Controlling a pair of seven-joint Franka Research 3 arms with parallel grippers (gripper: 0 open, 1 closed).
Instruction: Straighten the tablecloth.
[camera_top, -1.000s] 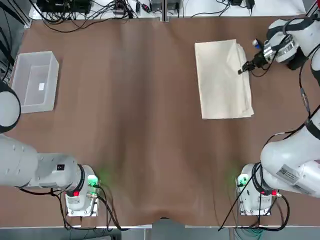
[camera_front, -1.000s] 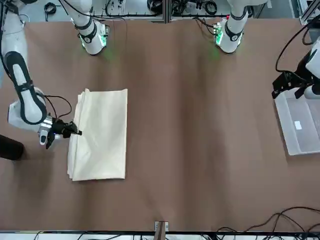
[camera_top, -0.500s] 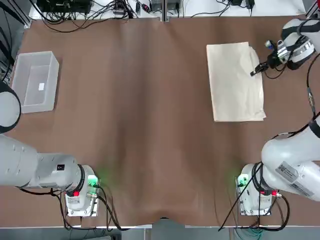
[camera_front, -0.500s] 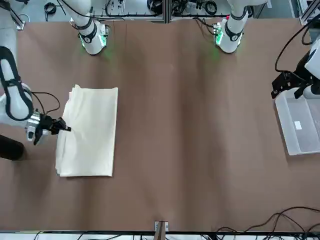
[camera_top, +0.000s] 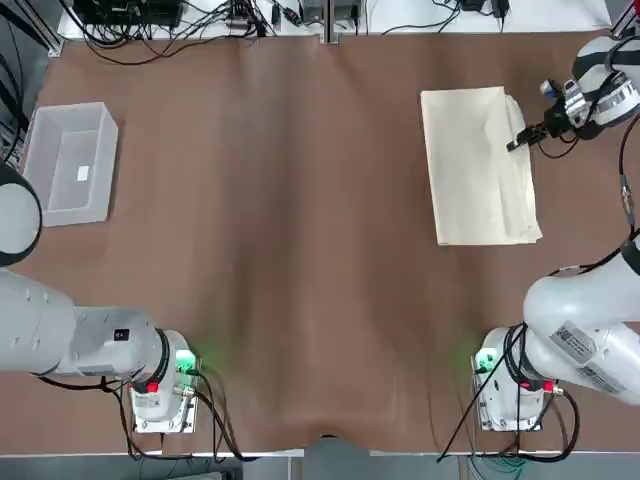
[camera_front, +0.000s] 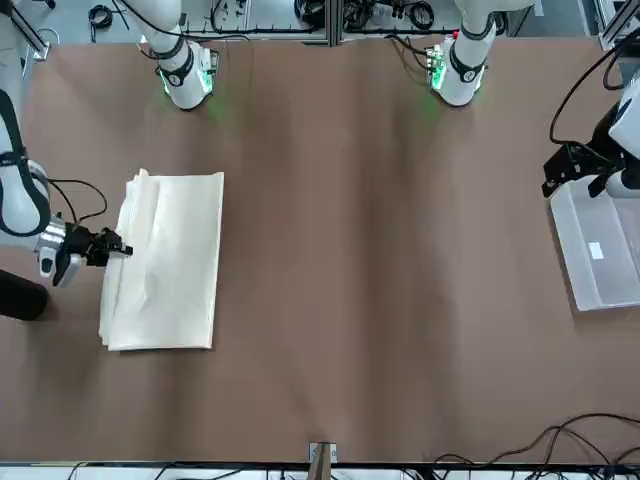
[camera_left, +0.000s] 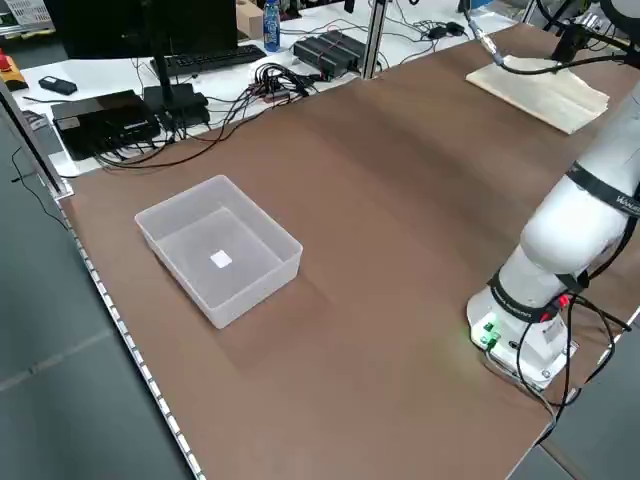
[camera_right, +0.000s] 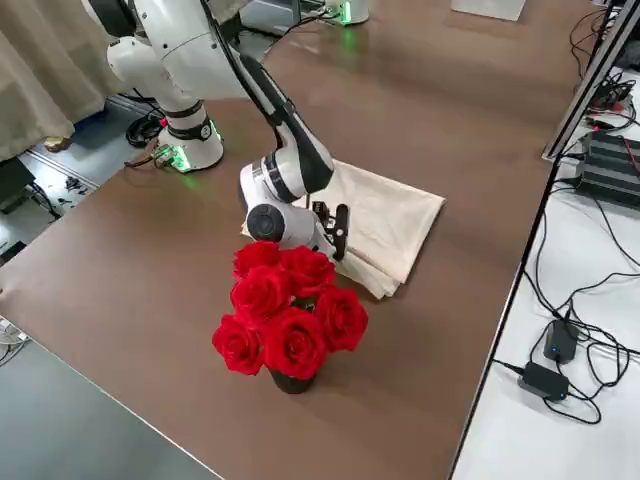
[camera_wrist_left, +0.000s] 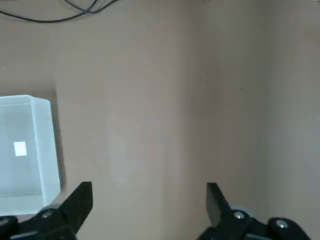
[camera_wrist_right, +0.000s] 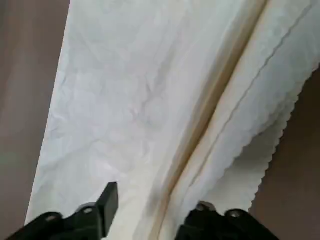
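Fingers on your right gripper (camera_wrist_right: 152, 212) have just parted and straddle the tablecloth (camera_top: 480, 165) edge, gripping nothing; a second ago they were pinched on it. Cloth has slid right, now far-right on the tabletop (camera_top: 300, 250), still folded, so straightening isn't done. Left gripper (camera_wrist_left: 150, 205) parked, fingers wide. No readable writing.

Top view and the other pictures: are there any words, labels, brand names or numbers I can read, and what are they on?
No text can be read in any view.
Label on the right arm: printed marks, too small to read.
White sticker in the clear bin: nothing legible.
Bottle on the desk behind the table: label too small to read.
Tablecloth: plain, no print.
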